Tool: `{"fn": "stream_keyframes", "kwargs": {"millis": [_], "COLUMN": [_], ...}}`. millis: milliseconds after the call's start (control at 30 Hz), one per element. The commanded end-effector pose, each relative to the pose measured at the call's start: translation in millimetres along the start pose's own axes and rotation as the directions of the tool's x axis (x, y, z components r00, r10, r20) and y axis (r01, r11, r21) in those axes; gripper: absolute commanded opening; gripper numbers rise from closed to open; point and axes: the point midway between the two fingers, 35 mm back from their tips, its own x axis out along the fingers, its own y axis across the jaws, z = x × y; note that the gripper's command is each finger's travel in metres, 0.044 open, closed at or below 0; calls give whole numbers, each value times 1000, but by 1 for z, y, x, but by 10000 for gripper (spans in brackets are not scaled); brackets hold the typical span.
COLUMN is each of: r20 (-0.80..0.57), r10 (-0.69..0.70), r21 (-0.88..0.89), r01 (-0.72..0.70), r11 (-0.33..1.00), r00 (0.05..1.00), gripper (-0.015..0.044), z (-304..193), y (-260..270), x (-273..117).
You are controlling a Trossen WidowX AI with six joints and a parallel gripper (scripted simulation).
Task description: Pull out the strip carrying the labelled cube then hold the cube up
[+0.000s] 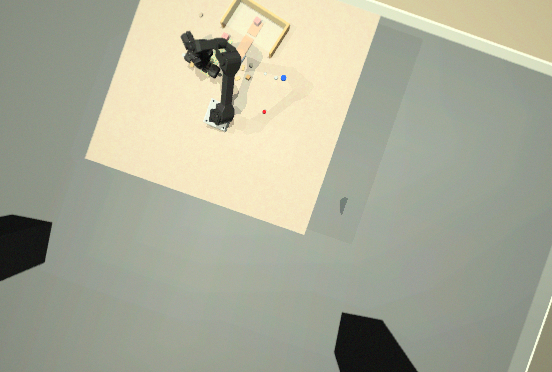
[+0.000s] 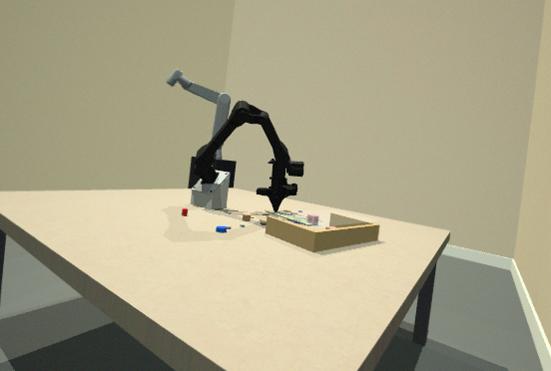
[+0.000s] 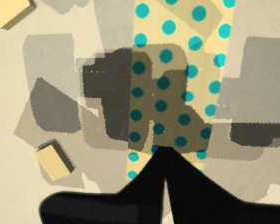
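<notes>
My gripper (image 2: 275, 210) (image 3: 164, 152) is shut and empty, pointing down, its fingertips low over the near part of a yellow strip with teal dots (image 3: 153, 30). I cannot tell whether they touch it. In the top view the arm hides the fingertips and most of this strip. A pink cube (image 1: 226, 36) (image 2: 312, 218) is at the strip's far end, by the tray's open side. A second pink cube (image 1: 257, 21) sits inside the tray on an orange strip (image 1: 245, 46), which shows a gap between two parts. No label is readable on either cube.
A wooden-walled tray (image 1: 280, 41) (image 2: 294, 238) is open towards the arm. A blue object (image 1: 283, 78) (image 2: 221, 229) and a red one (image 1: 264, 112) (image 2: 185, 212) lie to one side. Small wooden blocks (image 3: 55, 162) (image 3: 12, 11) lie left of the dotted strip in the wrist view.
</notes>
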Motion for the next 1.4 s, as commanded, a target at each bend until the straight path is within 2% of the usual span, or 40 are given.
{"fn": "stream_keyframes", "kwargs": {"millis": [0,200,367,500,1067,1367], "r20": [-28,-28,-27,-29,-26,-25], "r10": [-15,-15,-12,-13,-14,-14], "r21": [-10,-10,-9,-10,-23,-21], "r01": [15,15,12,13,14,14], "r11": [1000,1000,1000,1000,1000,1000], "r00": [999,999,1000,1000,1000,1000], "gripper": [0,0,0,0,440,440], "z": [-9,-9,2,2,75,112], "y": [-5,-5,2,2,1,2], "x": [6,6,-40,-43,-49,-54]}}
